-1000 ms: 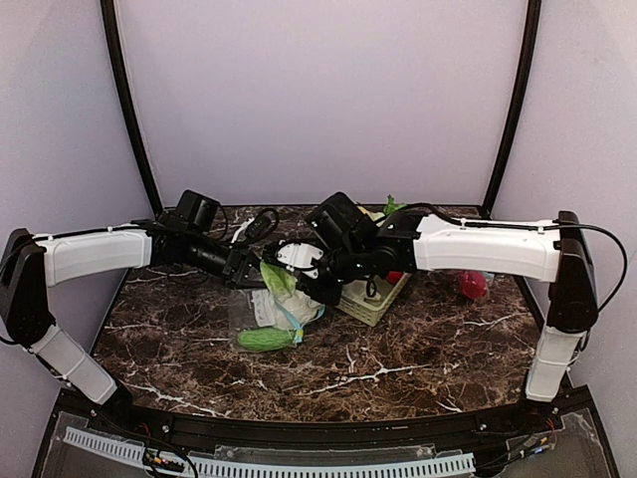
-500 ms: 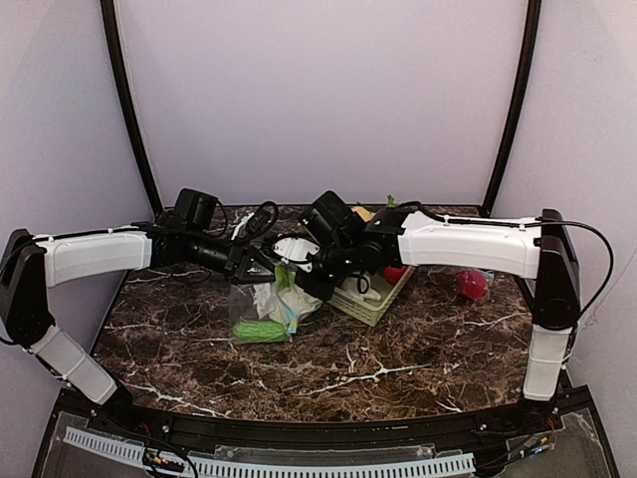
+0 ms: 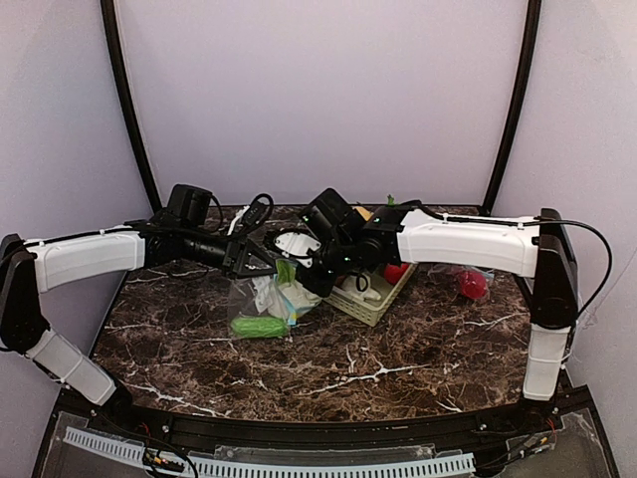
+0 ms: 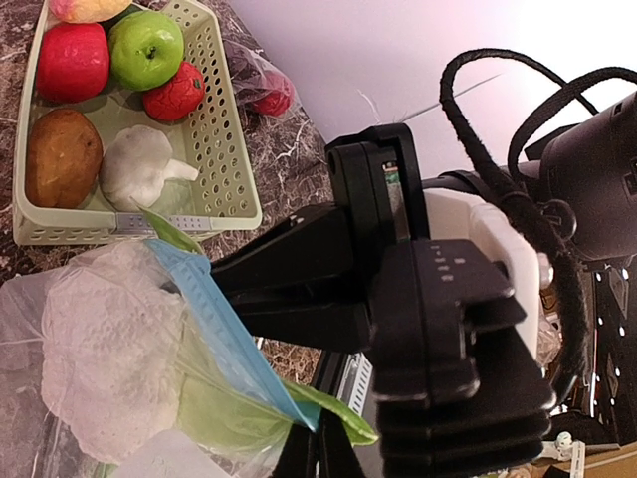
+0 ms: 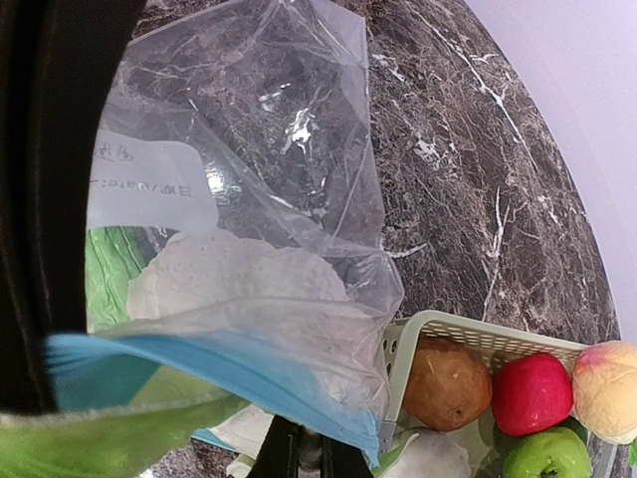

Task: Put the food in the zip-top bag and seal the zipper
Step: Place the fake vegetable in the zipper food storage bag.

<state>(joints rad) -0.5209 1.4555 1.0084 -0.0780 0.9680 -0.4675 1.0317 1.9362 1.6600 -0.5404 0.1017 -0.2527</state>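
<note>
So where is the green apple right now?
In the left wrist view, the green apple sits in the basket at the top left, between the big red fruit and a small bumpy red fruit.

In the overhead view my right arm lies across the basket (image 3: 375, 304), hiding most of what it holds. The tips of my left end effector (image 3: 266, 266) and right end effector (image 3: 309, 282) are lost against the zip-top bag (image 3: 244, 302). From the left wrist, the bottom edge cuts off my fingertips, and the bag runs out at lower left. From the right wrist, a blurred dark shape (image 5: 40, 199) fills the left side. I cannot tell what it is. The label (image 5: 149, 184) is unreadable. The green apple (image 5: 545, 456) and peach (image 5: 605, 376) are cropped at lower right.
</note>
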